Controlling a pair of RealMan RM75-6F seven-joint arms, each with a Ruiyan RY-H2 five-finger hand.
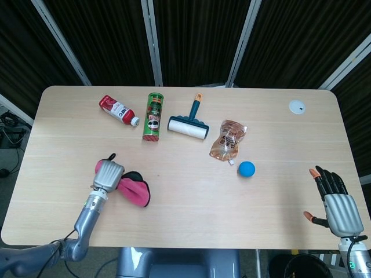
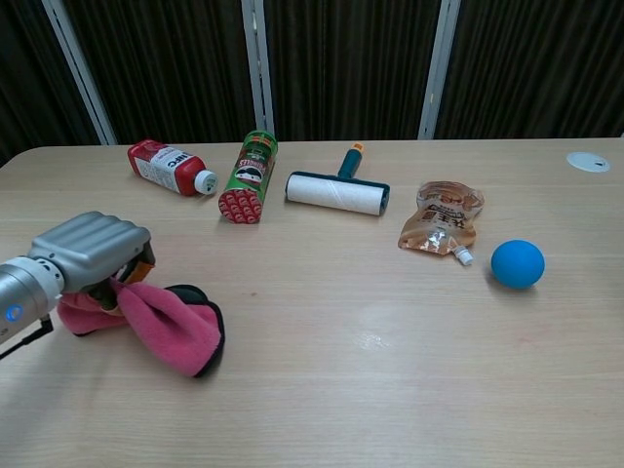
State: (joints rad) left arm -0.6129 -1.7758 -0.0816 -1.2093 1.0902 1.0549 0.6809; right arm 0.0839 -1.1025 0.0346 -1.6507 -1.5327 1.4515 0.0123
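My left hand [image 1: 108, 175] [image 2: 90, 252] grips a pink cloth with a black edge [image 1: 133, 190] [image 2: 166, 327] and presses it on the table's front left part. Most of the cloth trails to the right of the hand. My right hand [image 1: 334, 202] hovers at the table's front right corner, fingers spread, holding nothing; the chest view does not show it. The blue ball [image 1: 247, 168] [image 2: 517, 263] is the nearest thing to it, well to its left.
Along the back lie a red bottle [image 1: 118, 110] [image 2: 170, 166], a green chip can [image 1: 153, 116] [image 2: 249, 176], a lint roller [image 1: 189, 124] [image 2: 339, 189] and a clear pouch [image 1: 228, 141] [image 2: 444, 224]. A white disc [image 1: 297, 106] [image 2: 588, 161] sits at the back right.
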